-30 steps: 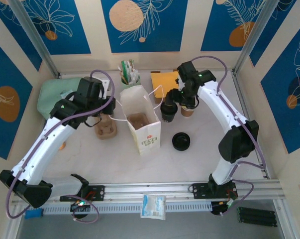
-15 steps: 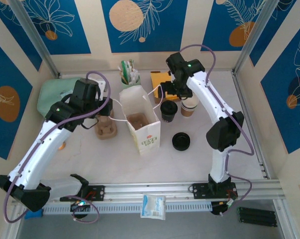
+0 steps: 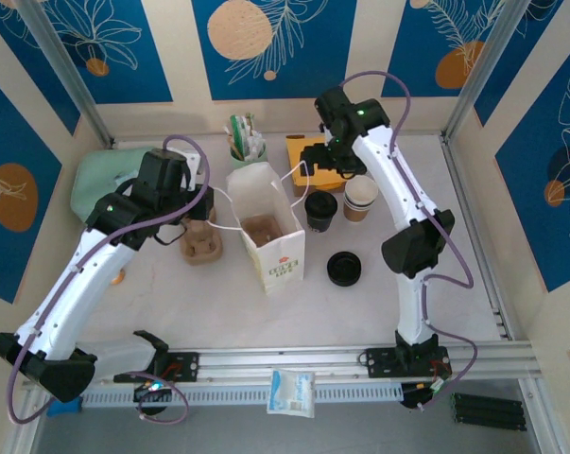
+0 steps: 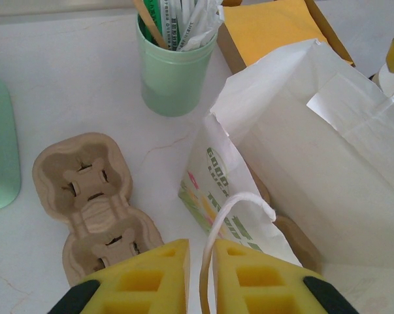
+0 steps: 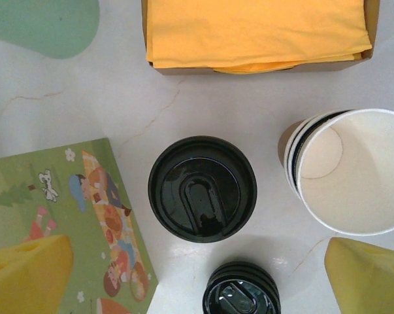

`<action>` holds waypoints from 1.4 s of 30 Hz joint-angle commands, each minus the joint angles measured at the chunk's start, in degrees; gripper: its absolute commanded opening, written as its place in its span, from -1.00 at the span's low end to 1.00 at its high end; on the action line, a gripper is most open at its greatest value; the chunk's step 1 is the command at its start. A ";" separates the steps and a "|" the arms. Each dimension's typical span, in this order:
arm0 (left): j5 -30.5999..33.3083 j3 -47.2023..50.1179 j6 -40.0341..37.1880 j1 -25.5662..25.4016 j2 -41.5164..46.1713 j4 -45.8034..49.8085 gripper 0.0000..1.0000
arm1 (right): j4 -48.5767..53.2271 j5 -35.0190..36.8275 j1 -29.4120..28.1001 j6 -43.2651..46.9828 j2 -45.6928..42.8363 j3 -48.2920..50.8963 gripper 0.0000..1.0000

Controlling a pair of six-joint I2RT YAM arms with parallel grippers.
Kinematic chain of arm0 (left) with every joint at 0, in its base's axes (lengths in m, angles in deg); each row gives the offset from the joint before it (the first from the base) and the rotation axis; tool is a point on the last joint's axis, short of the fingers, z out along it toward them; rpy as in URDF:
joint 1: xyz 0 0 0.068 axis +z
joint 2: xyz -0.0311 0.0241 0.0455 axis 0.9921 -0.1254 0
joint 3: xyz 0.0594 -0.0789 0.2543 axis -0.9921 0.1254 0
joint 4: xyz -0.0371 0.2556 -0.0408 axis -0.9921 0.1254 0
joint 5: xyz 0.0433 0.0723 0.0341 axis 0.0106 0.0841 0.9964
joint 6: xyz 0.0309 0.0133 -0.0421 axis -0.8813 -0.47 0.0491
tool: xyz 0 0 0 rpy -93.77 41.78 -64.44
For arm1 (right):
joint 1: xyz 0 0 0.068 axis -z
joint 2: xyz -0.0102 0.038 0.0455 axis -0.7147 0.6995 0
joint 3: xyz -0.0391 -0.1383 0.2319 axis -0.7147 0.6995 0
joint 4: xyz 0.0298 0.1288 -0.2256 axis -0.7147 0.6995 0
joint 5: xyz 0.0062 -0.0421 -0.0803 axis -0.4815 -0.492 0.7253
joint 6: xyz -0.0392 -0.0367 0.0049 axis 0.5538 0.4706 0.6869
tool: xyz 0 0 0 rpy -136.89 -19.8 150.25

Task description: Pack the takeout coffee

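— Left claw (image 4: 200,256): how do we read it?
— Nearly together, we'd say, its yellow pads (image 4: 144,281) pinching the white cord handle (image 4: 239,199) of the paper bag (image 4: 327,163).
— And the right claw (image 5: 200,252)?
— Spread wide, holding nothing and touching nothing that we can see. It hangs above the takeout coffee cup (image 5: 202,188).
— Where do we place that cup?
— Upright on the desk (image 5: 85,98), black lid on, between the bag and the nested cups (image 5: 350,170), just beside both and outside the bag.
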 commanded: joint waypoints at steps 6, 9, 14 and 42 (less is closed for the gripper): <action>-1.06 0.28 0.79 0.58 1.37 -0.86 -0.65 | 5.27 -12.86 2.89 4.01 2.79 -5.00 0.98; -1.40 0.36 0.96 0.54 1.30 -1.14 -0.65 | 5.52 -12.30 2.44 5.18 3.95 -5.04 0.98; -1.58 0.34 0.96 0.58 1.30 -1.24 -0.65 | 6.15 -9.12 1.28 4.99 5.96 -3.91 0.92; -2.20 0.72 1.05 0.58 1.43 -1.77 -0.65 | 9.18 0.29 -2.49 5.57 14.86 -3.06 0.70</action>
